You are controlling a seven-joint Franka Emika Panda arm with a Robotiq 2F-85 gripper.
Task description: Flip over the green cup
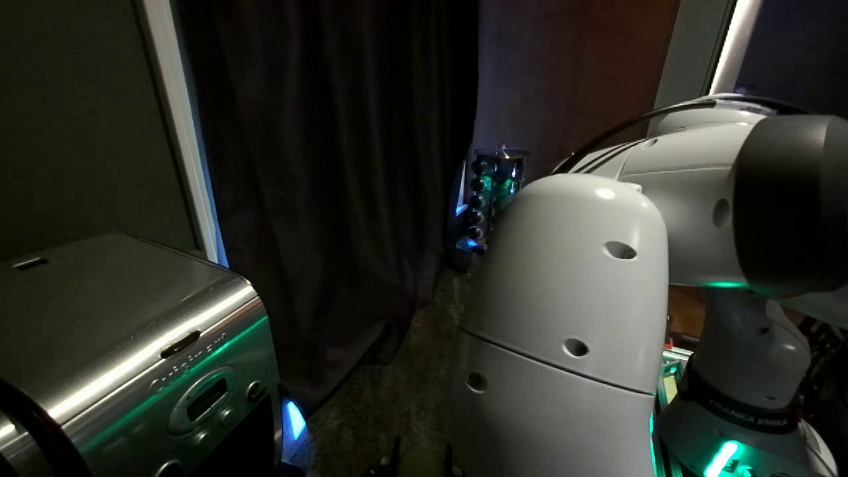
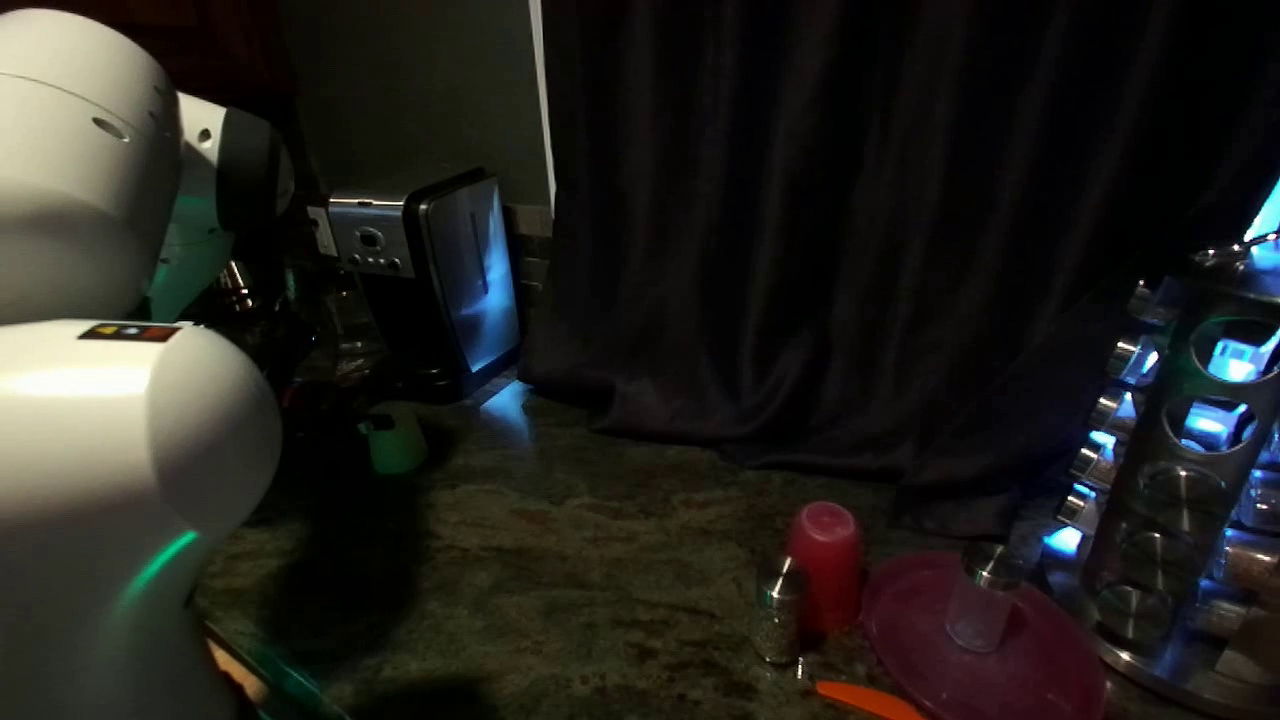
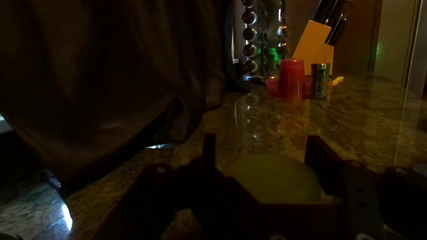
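The green cup (image 3: 273, 178) is a plain pale yellow-green shape between the fingers in the wrist view; its lower part is hidden behind the gripper. My gripper (image 3: 261, 136) is open around it, with a gap at the left finger; the right finger overlaps the cup's edge, and I cannot tell whether it touches. In an exterior view the cup (image 2: 398, 442) stands on the dark counter beside the coffee maker, a dark gripper part at its side. In an exterior view only the fingertips (image 1: 423, 447) and a dim bit of the cup (image 1: 422, 464) show at the bottom edge.
The coffee maker (image 2: 430, 280) stands behind the cup, and a dark curtain (image 2: 800, 230) hangs to the counter. Farther off are a red cup (image 2: 828, 570), a shaker (image 2: 778, 615), a pink plate (image 2: 1040, 660), a spice rack (image 2: 1170, 500) and a knife block (image 3: 312, 46).
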